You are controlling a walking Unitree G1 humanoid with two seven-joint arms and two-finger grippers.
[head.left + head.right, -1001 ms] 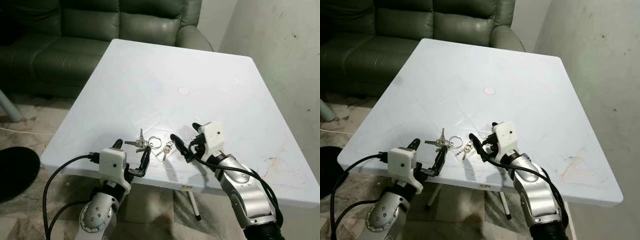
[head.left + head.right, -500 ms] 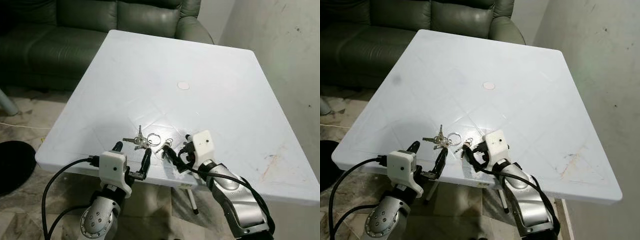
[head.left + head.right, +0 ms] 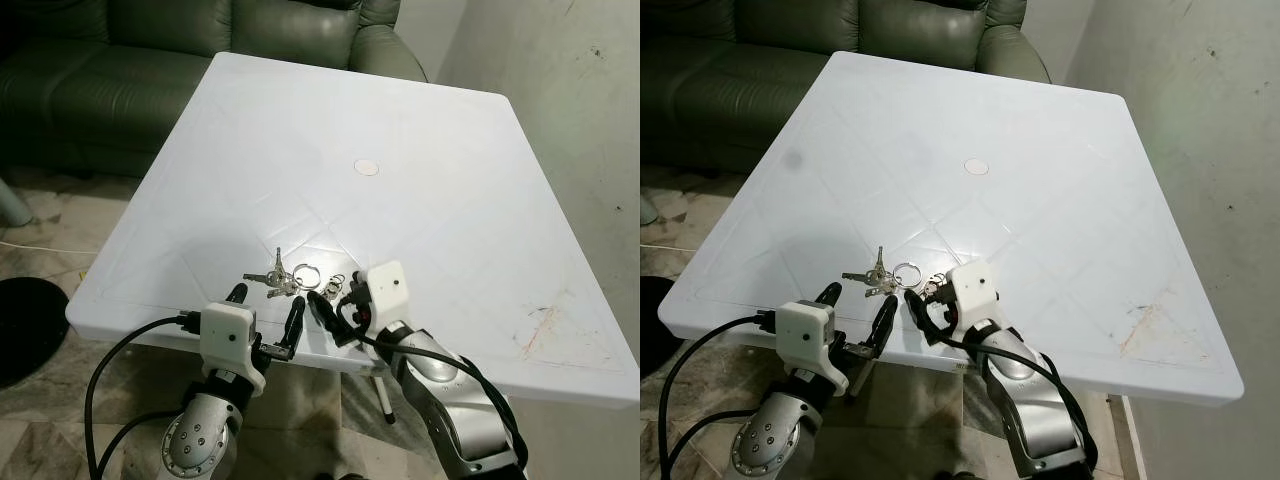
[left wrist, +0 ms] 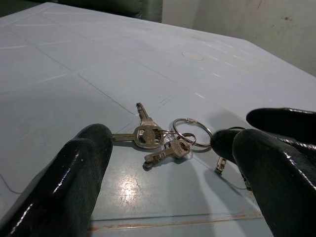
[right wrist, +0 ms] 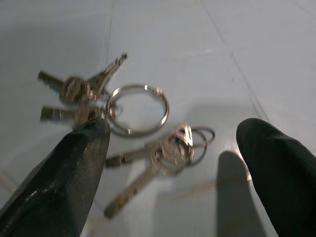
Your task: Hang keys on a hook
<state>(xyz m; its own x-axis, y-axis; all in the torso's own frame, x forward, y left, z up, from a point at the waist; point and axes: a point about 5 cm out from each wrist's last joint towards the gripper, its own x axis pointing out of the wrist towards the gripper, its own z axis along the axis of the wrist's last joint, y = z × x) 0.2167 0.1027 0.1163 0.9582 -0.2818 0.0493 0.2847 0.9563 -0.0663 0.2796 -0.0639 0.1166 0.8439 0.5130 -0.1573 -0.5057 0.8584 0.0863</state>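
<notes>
A bunch of silver keys (image 3: pixel 272 281) with a large split ring (image 3: pixel 307 271) lies near the front edge of the white table (image 3: pixel 420 210). A smaller bunch (image 5: pixel 168 152) lies separate beside it. My right gripper (image 3: pixel 336 300) is open, low over the table, its fingers (image 5: pixel 74 168) straddling the smaller bunch without touching it. My left gripper (image 3: pixel 266 306) is open at the table's front edge, just short of the keys (image 4: pixel 153 136), with nothing between its fingers (image 4: pixel 84 173).
A green sofa (image 3: pixel 120 70) stands past the table's far edge. A bare wall (image 3: pixel 590 120) runs along the right. A small round disc (image 3: pixel 367 167) marks the table's middle, a brown stain (image 3: pixel 540 325) its front right. A black round object (image 3: pixel 25 325) lies on the floor.
My right gripper has moved left across the table to the keys, and its fingers now straddle the smaller bunch. The left gripper has kept its place. The camera has shifted a little.
</notes>
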